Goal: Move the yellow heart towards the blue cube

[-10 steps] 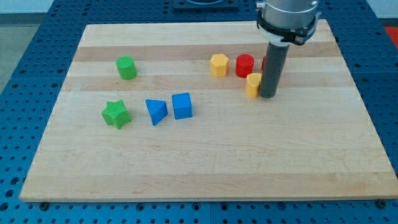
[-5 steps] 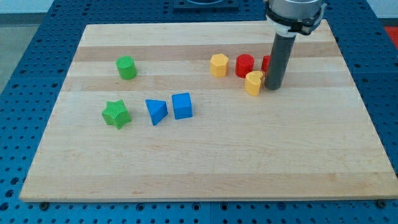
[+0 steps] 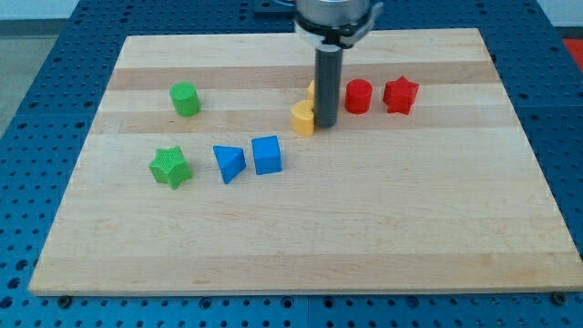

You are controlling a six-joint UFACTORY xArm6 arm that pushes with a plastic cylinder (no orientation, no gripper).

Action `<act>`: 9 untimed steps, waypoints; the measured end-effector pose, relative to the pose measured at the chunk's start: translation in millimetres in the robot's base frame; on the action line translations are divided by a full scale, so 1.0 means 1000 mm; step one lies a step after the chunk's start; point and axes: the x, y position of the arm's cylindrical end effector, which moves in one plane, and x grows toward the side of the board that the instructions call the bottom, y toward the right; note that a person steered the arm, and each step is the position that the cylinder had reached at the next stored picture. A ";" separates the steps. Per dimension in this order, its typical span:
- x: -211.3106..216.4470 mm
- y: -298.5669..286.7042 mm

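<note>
One rod, no gripper fitted, so there are no jaws whose spread or pinch could be told; my tip (image 3: 325, 125) sits touching the view's-right side of the yellow heart (image 3: 302, 117). Taking the blue cube (image 3: 266, 154) as landmark: the heart lies up and to the view's right of it, near but clearly apart, bare desk (image 3: 301, 237) between them. Blue triangular block (image 3: 230, 162) is just beside the cube on the view's left, green star (image 3: 169, 168) further left, green cylinder (image 3: 185, 98) well up-left. A second yellow block (image 3: 312, 88), shape unclear, is mostly hidden behind the rod, just above the heart. Red cylinder (image 3: 359, 96) and red star (image 3: 400, 95) sit far right of the cube, out of the push path. Risks, as a guess: contact is on the heart's side, not behind it along the line to the cube, so a leftward push may carry it past above the cube; off-centre contact could spin the heart or let it slip off the tip; overshoot would knock the cube into the triangular block.
</note>
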 end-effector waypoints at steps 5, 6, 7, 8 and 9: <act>0.024 -0.060; 0.026 -0.081; 0.026 -0.098; 0.026 -0.100; 0.026 -0.094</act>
